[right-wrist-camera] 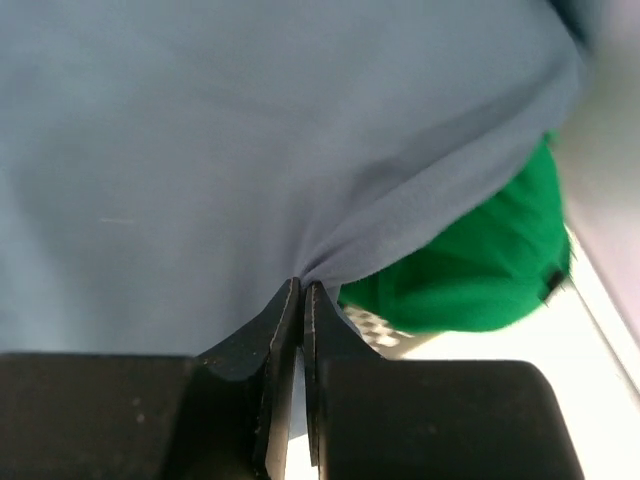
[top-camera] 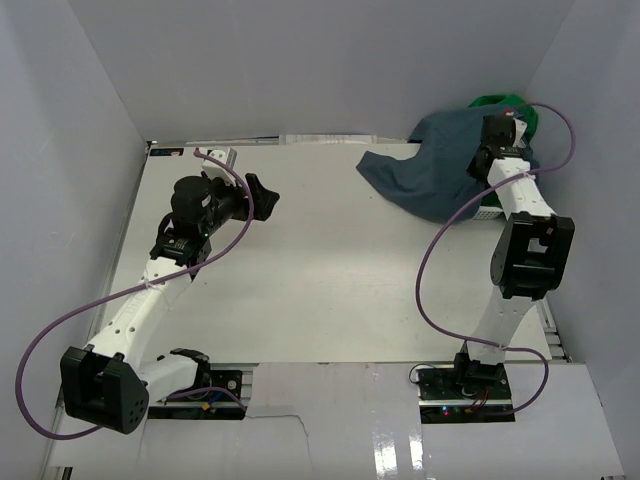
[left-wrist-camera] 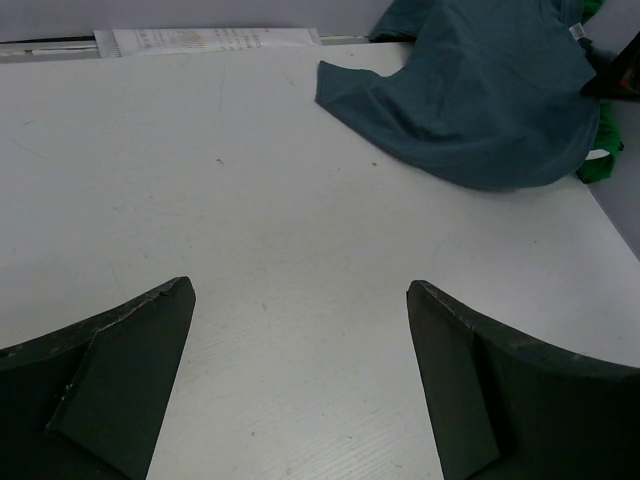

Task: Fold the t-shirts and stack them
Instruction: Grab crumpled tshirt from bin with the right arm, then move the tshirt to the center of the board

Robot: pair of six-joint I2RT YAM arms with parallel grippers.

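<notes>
Since the right gripper (right-wrist-camera: pixel 302 287) is clamped shut on a fold of the slate-blue shirt (right-wrist-camera: pixel 200 150), the cloth sits right at its fingertips and that arm is the nearer one. Left gripper (left-wrist-camera: pixel 298 288) is wide open, empty, well apart, facing the shirt across the table (left-wrist-camera: pixel 250 180). Blue shirt is crumpled in the far right corner, draped over the green shirt (right-wrist-camera: pixel 470 270) and basket (right-wrist-camera: pixel 378 325). Long axis is roughly left-right, with a loose flap trailing left.
</notes>
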